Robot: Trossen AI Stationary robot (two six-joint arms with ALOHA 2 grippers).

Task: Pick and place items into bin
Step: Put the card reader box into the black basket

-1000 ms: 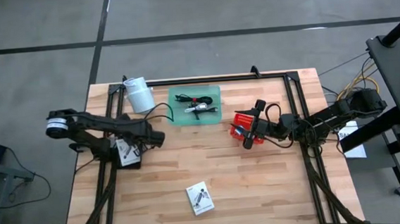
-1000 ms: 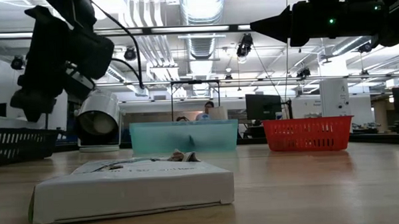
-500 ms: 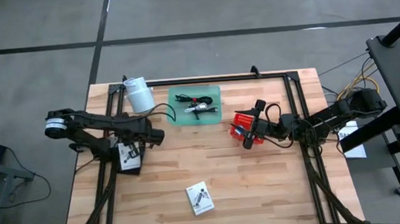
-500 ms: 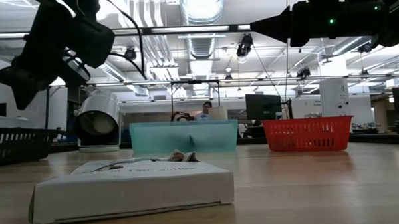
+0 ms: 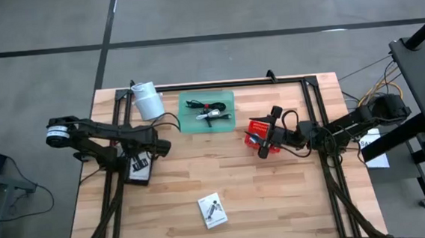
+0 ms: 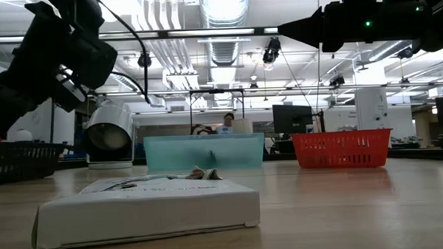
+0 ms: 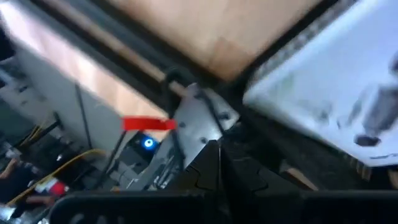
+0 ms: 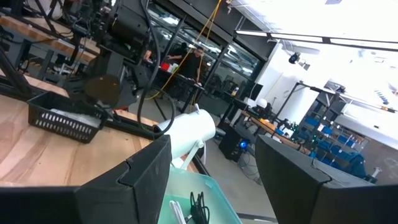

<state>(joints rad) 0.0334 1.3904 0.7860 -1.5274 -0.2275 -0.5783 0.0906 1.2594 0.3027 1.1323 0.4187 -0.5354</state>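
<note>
Left gripper (image 5: 162, 146) has drawn back toward the black basket (image 5: 139, 170) (jaws shut). Right gripper (image 5: 267, 134) stays parked over the red basket (image 5: 255, 125), jaws wide, empty. White card (image 5: 213, 210) not yet binned.

The high view looks straight down on the whole wooden table (image 5: 278, 197). The low view sits at tabletop height at the table's six o'clock edge, facing twelve o'clock, close behind a flat white printed card box (image 6: 144, 205). Both share the translucent teal tray (image 5: 208, 112), also seen in the right wrist view.
</note>
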